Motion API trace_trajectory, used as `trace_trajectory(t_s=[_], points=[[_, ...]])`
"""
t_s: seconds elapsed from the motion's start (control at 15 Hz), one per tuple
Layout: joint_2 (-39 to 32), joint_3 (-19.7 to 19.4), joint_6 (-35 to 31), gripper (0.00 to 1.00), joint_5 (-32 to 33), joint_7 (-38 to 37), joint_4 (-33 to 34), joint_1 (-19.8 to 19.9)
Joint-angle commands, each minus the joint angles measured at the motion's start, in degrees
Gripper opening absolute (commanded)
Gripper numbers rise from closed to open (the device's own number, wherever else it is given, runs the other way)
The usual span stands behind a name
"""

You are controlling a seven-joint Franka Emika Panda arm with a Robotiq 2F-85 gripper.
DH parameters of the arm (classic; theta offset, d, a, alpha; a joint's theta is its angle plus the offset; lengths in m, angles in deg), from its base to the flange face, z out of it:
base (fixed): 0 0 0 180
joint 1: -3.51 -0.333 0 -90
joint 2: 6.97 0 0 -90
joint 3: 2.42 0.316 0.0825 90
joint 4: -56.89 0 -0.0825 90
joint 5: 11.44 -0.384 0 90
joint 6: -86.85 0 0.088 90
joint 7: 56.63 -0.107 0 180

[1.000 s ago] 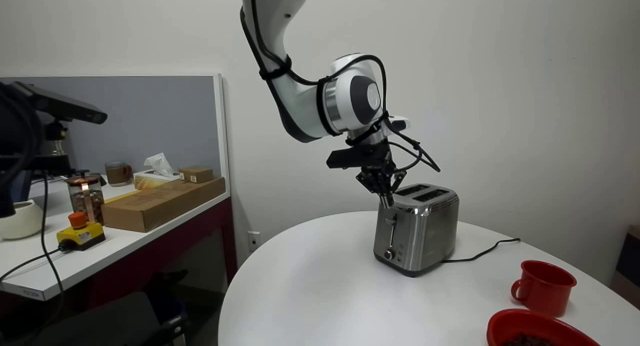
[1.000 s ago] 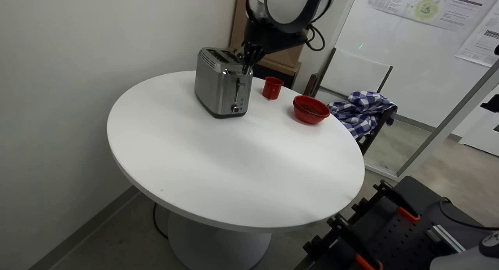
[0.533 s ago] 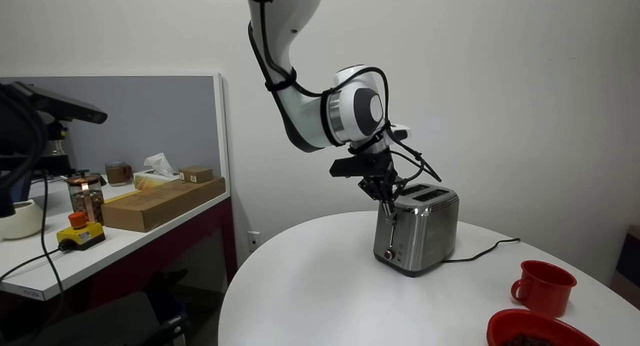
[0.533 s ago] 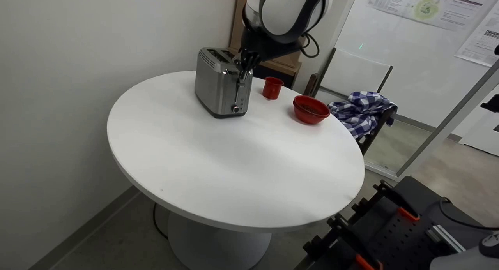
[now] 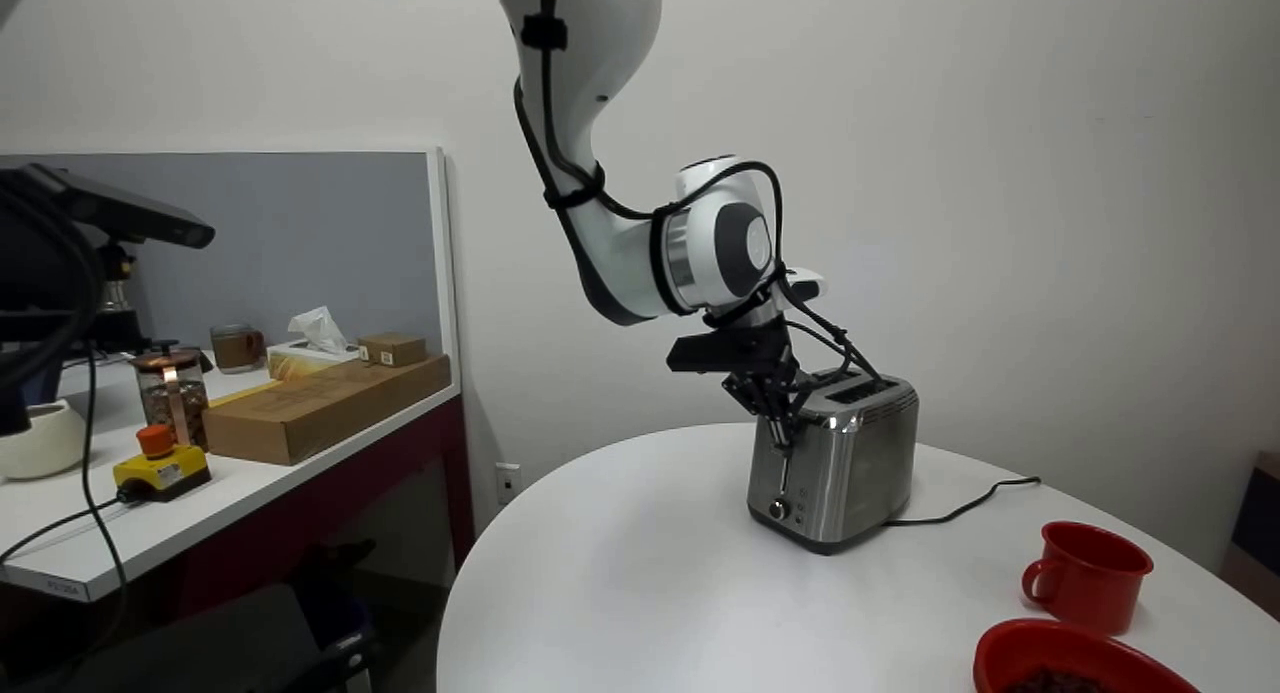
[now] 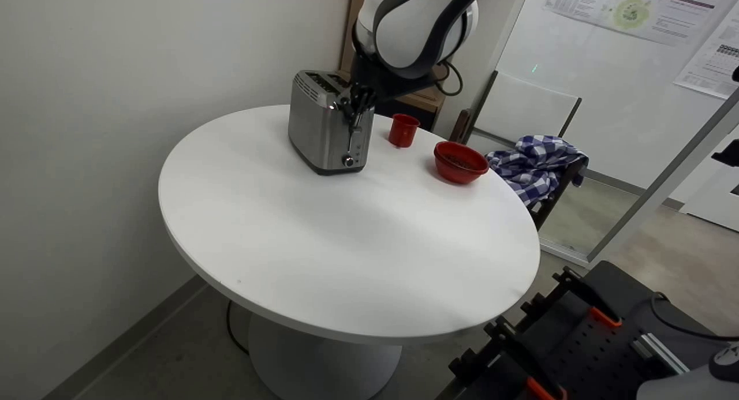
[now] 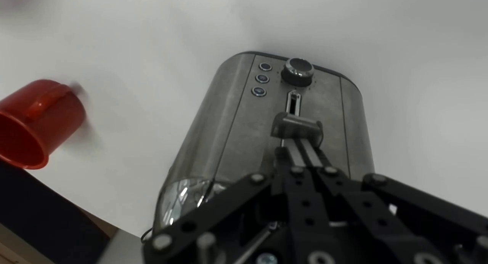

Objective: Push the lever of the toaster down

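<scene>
White table (image 6: 340, 238) under toaster (image 6: 327, 126); gripper (image 7: 299, 143) pressed together at lever (image 7: 297, 127). Likely stiff, springy (toaster perhaps light, could slide): press mid-lever, straight down.

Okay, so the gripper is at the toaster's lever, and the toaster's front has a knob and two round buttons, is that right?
Not quite: the wrist view shows three round buttons, not two, on the toaster's front. The knob is there, and the gripper is at the lever, as you said.
</scene>
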Motion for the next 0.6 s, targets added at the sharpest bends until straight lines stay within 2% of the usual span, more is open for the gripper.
trace_trajectory(t_s=[0.0, 0.53], points=[[-3.5, -1.3, -1.7, 0.0, -2.0, 1.9, 2.9, -1.2], [-7.1, -1.4, -1.8, 0.0, -2.9, 2.1, 2.0, -1.5]])
